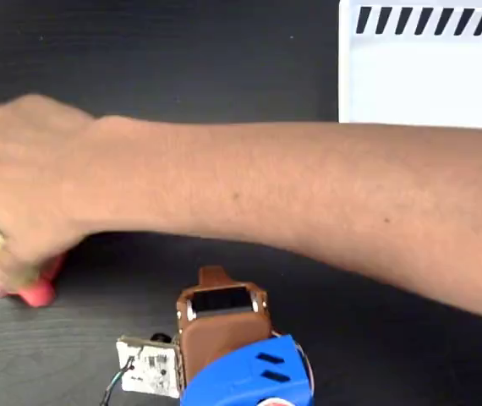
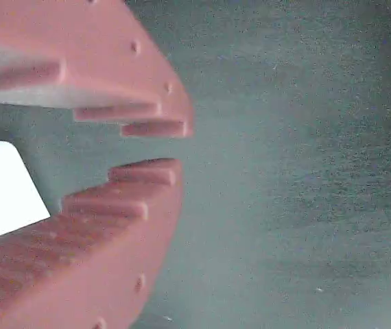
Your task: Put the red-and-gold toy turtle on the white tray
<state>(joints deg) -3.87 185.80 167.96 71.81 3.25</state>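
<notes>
At nine o'clock in the fixed view, almost at the picture's edge: the red-and-gold toy turtle [image 1: 36,290], low on the dark counter [image 1: 139,68]. Only partly visible and blurred: a coral-red rim of body or legs below, a bit of dull gold shell at its left. Covered from above by a person's hand [image 1: 30,178], fingers on it. Forearm [image 1: 309,203] stretched across the whole picture from three o'clock.

Up at one o'clock, well apart from the turtle: the white tray [image 1: 427,85], flat, with black diagonal stripes along its top and right edges, cut by the frame.

At six o'clock, the robot arm [image 1: 220,326], brown with a blue part beneath, near the turtle but not touching.

Seen from the wrist view: the robot's hand [image 2: 164,147], reddish-brown with stepped teeth, jaws a little apart, nothing between them, only dark counter behind. At nine o'clock there, a white patch behind the fingers, cannot tell what.
</notes>
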